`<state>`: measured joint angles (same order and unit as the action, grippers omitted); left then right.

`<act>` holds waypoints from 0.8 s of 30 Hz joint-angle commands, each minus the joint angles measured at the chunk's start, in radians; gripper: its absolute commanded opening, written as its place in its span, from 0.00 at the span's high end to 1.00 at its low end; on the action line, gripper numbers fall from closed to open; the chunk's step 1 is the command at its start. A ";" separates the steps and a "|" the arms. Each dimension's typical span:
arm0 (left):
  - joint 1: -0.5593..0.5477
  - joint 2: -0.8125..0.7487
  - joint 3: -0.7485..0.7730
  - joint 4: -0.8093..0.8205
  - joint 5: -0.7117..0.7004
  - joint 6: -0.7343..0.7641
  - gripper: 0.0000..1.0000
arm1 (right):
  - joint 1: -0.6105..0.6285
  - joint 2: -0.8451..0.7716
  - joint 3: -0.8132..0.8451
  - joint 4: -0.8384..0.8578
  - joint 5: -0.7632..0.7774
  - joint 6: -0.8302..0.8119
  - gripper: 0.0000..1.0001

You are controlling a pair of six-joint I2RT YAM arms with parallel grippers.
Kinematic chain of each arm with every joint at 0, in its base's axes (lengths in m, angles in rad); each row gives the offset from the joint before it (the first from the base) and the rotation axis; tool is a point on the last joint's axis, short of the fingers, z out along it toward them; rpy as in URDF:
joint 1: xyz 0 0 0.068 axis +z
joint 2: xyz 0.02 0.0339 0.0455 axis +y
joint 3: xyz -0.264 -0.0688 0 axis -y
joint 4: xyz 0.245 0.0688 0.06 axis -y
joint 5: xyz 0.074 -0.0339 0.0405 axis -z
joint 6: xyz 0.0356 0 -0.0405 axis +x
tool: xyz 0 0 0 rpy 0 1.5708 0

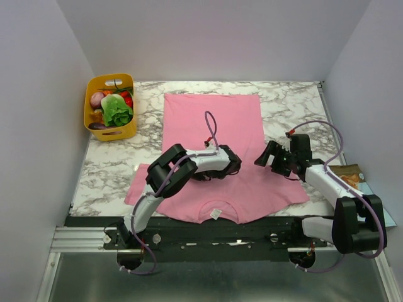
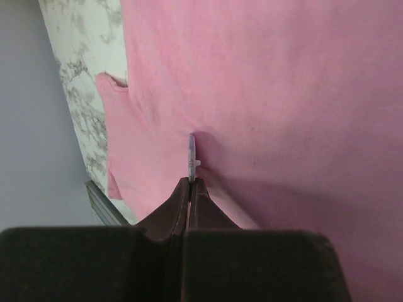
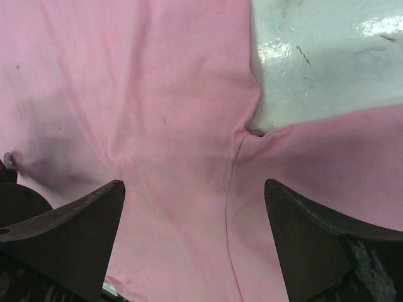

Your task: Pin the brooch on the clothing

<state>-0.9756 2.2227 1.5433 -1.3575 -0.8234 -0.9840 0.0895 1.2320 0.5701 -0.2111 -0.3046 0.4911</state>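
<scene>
Brooch (image 2: 192, 154), edge-on at centre frame, touches the pink T-shirt (image 2: 283, 94), clenched in the left gripper (image 2: 191, 184). Right gripper (image 3: 194, 189), jaws spread wide, hovers over the T-shirt at centre right.

no writing can be read anywhere. the small white label (image 1: 215, 214) at the pink t-shirt (image 1: 214, 119) neckline and the printed packet (image 1: 350, 176) at the desk (image 1: 283, 100) edge are too small to make out.

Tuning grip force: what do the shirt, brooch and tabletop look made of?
Shirt: soft matte pink knit, probably cotton; it creases and puckers. Brooch: thin rigid grey disc seen edge-on, metal or plastic, unclear. Tabletop: glossy grey-veined marble look with glare; stone or laminate, unclear.
</scene>
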 commanded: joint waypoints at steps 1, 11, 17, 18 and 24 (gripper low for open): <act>-0.025 0.069 0.058 -0.101 -0.069 -0.067 1.00 | -0.013 -0.002 -0.012 0.003 -0.022 -0.014 0.00; -0.057 0.108 0.120 -0.144 -0.079 -0.076 1.00 | -0.017 0.006 -0.013 0.009 -0.033 -0.017 0.00; -0.071 0.086 0.146 -0.140 -0.074 -0.067 1.00 | -0.017 0.014 -0.015 0.012 -0.039 -0.017 0.00; -0.071 0.084 0.152 -0.143 -0.074 -0.067 1.00 | -0.017 0.014 -0.015 0.012 -0.039 -0.017 0.00; -0.071 0.042 0.138 -0.126 -0.062 -0.055 1.00 | -0.016 0.012 -0.018 0.018 -0.048 -0.019 0.00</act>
<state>-1.0382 2.3207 1.6772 -1.4002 -0.8825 -0.9997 0.0784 1.2388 0.5690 -0.2104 -0.3305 0.4877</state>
